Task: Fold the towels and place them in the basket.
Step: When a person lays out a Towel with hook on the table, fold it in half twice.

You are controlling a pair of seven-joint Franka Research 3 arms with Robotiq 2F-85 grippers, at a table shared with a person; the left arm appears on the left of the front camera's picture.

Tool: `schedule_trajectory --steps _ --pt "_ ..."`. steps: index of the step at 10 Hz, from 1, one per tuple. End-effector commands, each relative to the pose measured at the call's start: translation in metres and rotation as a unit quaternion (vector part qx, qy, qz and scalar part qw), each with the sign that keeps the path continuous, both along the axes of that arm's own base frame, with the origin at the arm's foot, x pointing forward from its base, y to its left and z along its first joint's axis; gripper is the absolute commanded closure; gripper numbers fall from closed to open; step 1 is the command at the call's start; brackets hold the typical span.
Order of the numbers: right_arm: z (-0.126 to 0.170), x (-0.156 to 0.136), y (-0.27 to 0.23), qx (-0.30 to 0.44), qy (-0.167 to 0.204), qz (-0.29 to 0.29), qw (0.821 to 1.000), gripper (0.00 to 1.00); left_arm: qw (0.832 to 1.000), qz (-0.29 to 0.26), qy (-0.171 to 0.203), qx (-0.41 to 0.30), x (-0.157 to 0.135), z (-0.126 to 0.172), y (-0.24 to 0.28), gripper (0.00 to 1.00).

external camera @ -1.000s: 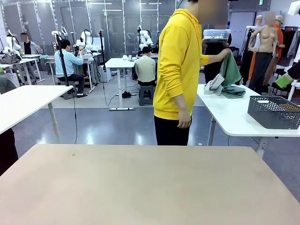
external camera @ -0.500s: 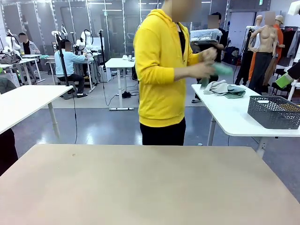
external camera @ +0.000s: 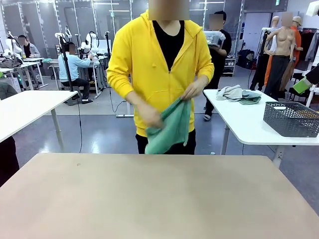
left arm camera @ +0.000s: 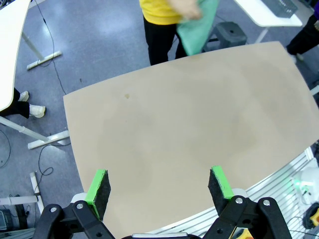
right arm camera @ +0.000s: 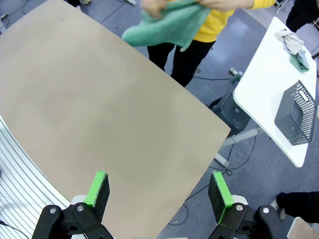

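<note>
Person at far edge of beige table (external camera: 159, 199), both hands (external camera: 193, 91) gripping mint green towel (external camera: 171, 128).
L gripper (left arm camera: 158, 174) & R gripper (right arm camera: 158, 175) spread wide above tabletop; dark grey lattice basket (external camera: 291, 119), towel pile (external camera: 239, 94) on white side table (external camera: 244, 127), R of person.

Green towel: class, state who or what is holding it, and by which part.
The person's hands grip the green towel along its bunched upper edge; the rest hangs free. The left gripper and right gripper are open and empty.

The left gripper (left arm camera: 159, 188) and the right gripper (right arm camera: 158, 192) each sat at its frame's bottom edge, jaws spread wide.
</note>
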State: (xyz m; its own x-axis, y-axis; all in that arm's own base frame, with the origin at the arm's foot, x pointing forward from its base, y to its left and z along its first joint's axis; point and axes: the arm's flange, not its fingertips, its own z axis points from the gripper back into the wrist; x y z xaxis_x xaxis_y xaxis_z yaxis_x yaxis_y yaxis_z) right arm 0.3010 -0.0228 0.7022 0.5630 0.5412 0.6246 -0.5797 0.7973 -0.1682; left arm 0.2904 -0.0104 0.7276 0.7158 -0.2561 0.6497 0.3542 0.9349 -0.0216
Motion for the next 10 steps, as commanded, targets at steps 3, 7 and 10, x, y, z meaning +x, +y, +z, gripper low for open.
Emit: schedule_trajectory --steps 3,7,10 --pt "0.0006 0.0 0.0 0.0 -0.001 0.0 1.0 0.0 1.0 -0.003 -0.001 0.002 -0.0001 0.0 -0.001 0.0" --pt "0.0006 0.0 0.0 0.0 -0.001 0.0 1.0 0.0 1.0 -0.003 -0.001 0.002 -0.0001 0.0 -0.001 0.0" --pt "0.0006 0.0 0.0 0.0 -0.001 0.0 1.0 0.0 1.0 -0.003 -0.001 0.002 -0.0001 0.0 -0.001 0.0"
